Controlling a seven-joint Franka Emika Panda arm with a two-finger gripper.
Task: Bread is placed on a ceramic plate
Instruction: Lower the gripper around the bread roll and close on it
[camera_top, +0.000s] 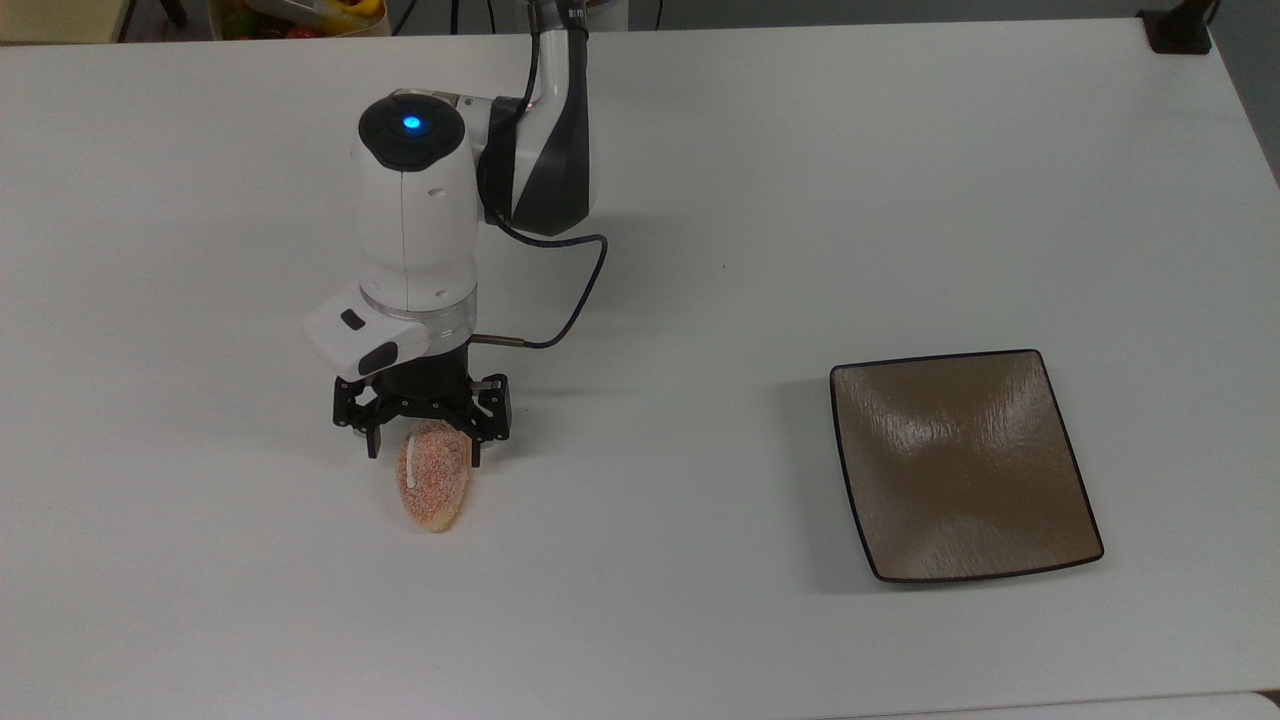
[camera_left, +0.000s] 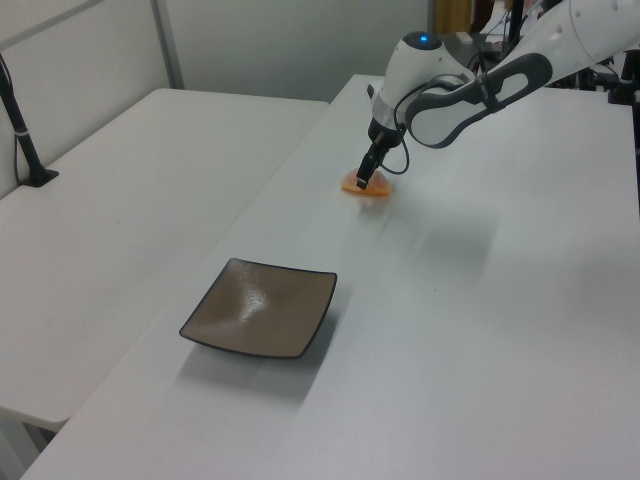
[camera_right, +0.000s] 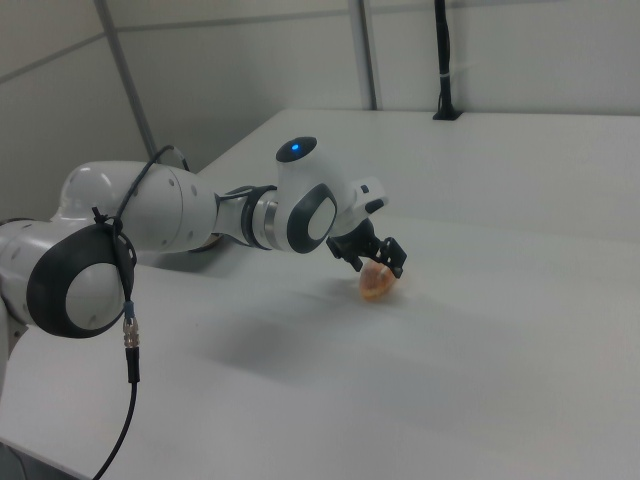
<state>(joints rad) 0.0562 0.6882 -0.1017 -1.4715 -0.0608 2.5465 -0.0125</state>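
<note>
Nearest in the top view: one ceramic plate (camera_top: 965, 465), square, brown, bare, flat on the white table (camera_top: 700, 620), well apart from the gripper toward the top view's right and apart from everything else. In the left view, same plate (camera_left: 260, 307) in the foreground, gripper far beyond it. Next, one bread (camera_top: 434, 474), an oval orange-pink roll with one thin white stripe, lying on the table directly under and just ahead of the gripper. Long axis running near-to-far in the top view, tilted slightly, far end tucked between the fingers, near end pointing away from the gripper toward the table's near edge; stripe along the side toward the top view's left. One gripper (camera_top: 421, 440), lowered over the bread's far end, two black fingers spread wide, one on each side of the roll, jaws straddling it rather than pinching; contact with the crust not certain. In the left view, gripper (camera_left: 366, 180) down at the bread (camera_left: 368, 186); in the right view, gripper (camera_right: 375, 259) just above the bread (camera_right: 377, 283). Farthest back, one white arm (camera_top: 415, 220) with a lit blue light on top and one dark cable (camera_top: 570, 300) looping off beside the wrist.
</note>
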